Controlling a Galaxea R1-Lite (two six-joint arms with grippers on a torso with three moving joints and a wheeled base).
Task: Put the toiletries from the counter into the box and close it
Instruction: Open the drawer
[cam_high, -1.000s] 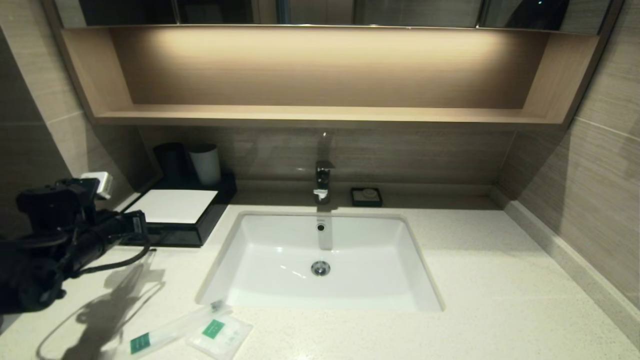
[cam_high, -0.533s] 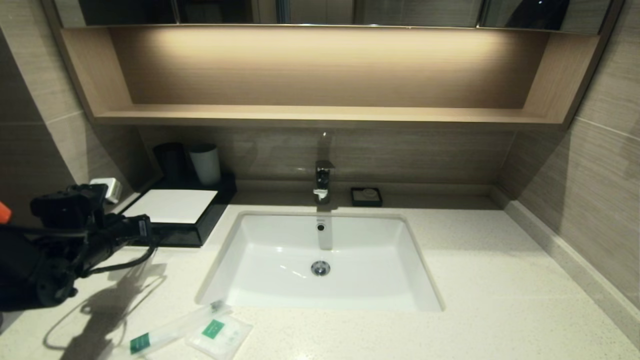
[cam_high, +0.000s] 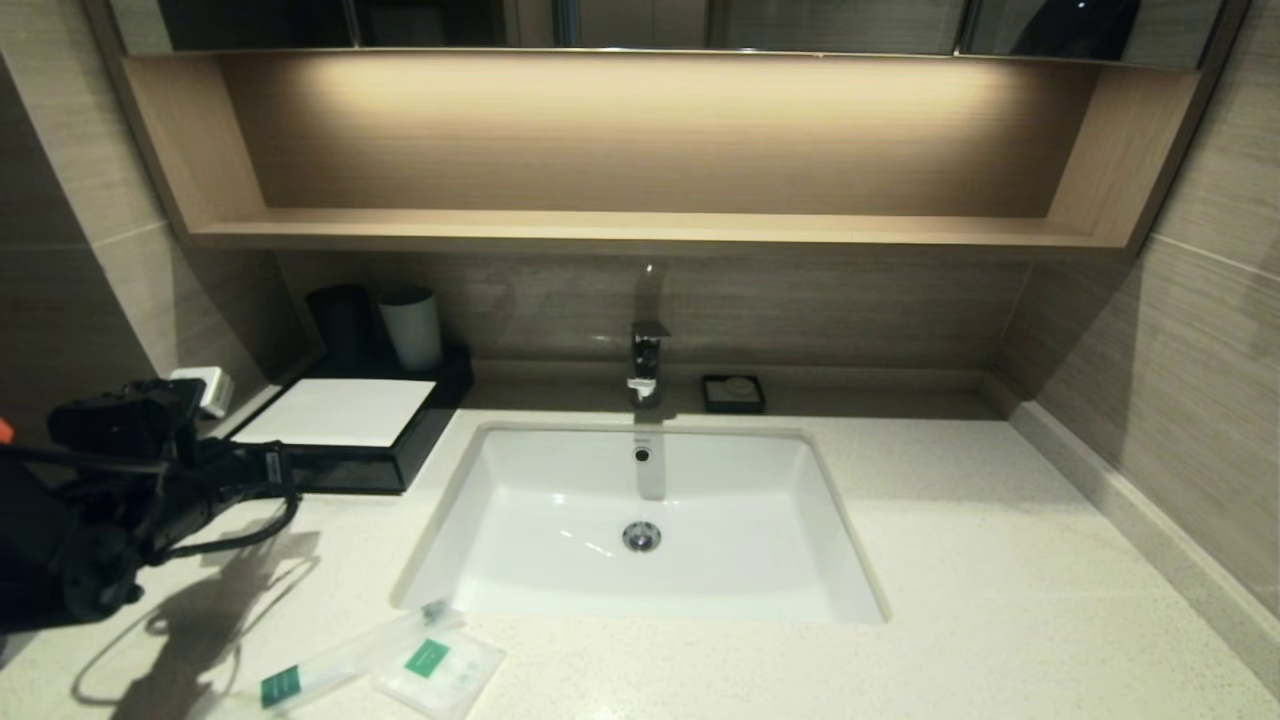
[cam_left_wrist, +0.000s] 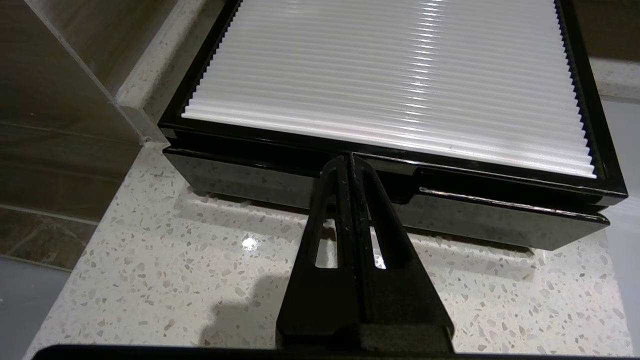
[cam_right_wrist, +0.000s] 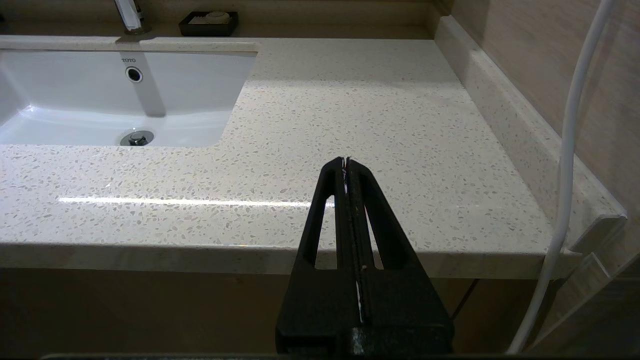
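Note:
The box (cam_high: 400, 455) stands at the counter's (cam_high: 980, 560) back left, black with a white top panel (cam_left_wrist: 390, 80) and a black drawer front (cam_left_wrist: 500, 220). My left gripper (cam_high: 285, 465) is shut and empty. In the left wrist view, the left gripper (cam_left_wrist: 348, 157) has its tips at the notch in the middle of the drawer's top edge. The long thin packet (cam_high: 345, 660) and the squarish packet (cam_high: 440, 672) lie side by side at the counter's front left. My right gripper (cam_right_wrist: 345, 161) is shut and empty, held off the counter's front right edge.
The white sink (cam_high: 640, 520) sits mid-counter with a faucet (cam_high: 645, 365) and a small dark soap dish (cam_high: 733, 393) behind it. A black cup (cam_high: 342, 322) and a white cup (cam_high: 412, 328) stand behind the box. Walls close in on both sides.
My left arm has dropped a little lower in front of the box. The packets and the box have not moved.

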